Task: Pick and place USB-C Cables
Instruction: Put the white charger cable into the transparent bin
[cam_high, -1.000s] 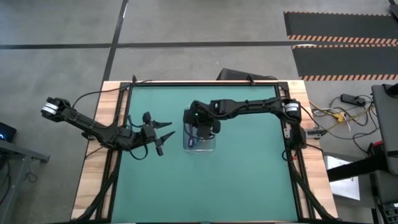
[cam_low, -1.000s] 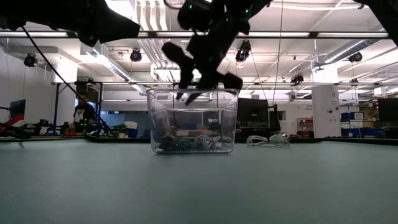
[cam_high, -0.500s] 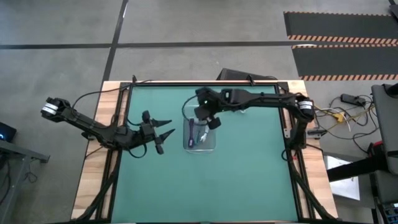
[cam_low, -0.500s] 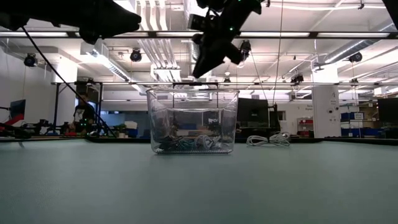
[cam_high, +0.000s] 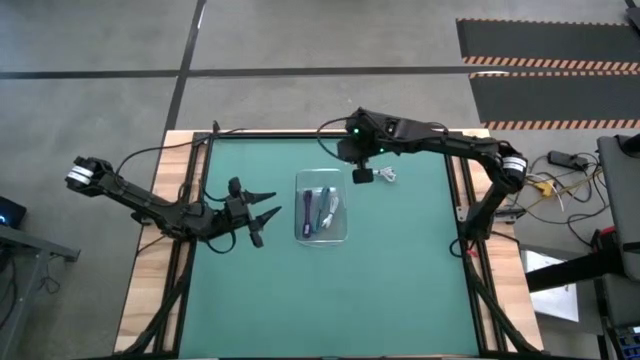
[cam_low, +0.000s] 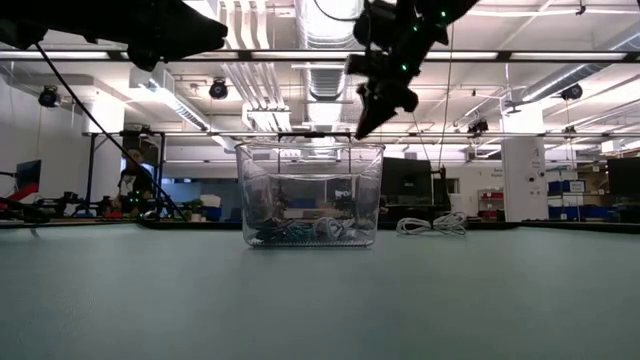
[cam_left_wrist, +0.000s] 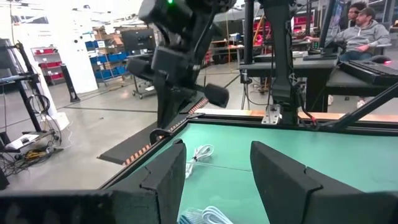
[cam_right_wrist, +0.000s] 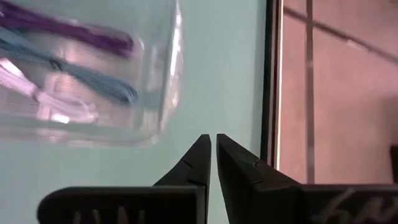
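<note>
From above: green mat (cam_high: 400, 270) on a wooden table, grey concrete floor around it. The clear tray (cam_high: 321, 238) sits mid-mat with purple, teal and white cables (cam_high: 322, 207) inside; one white cable (cam_high: 386, 175) lies on the mat just right of it. The right gripper (cam_high: 361, 174) hovers beside that cable, the left gripper (cam_high: 262, 215) waits left of the tray.

Low down: tray against a bright workshop, ceiling lights and shelving.

Left wrist: fingers (cam_left_wrist: 163, 175) wide apart, a person seated at a desk behind.

Right wrist: fingers (cam_right_wrist: 198, 163) nearly touching, empty.
</note>
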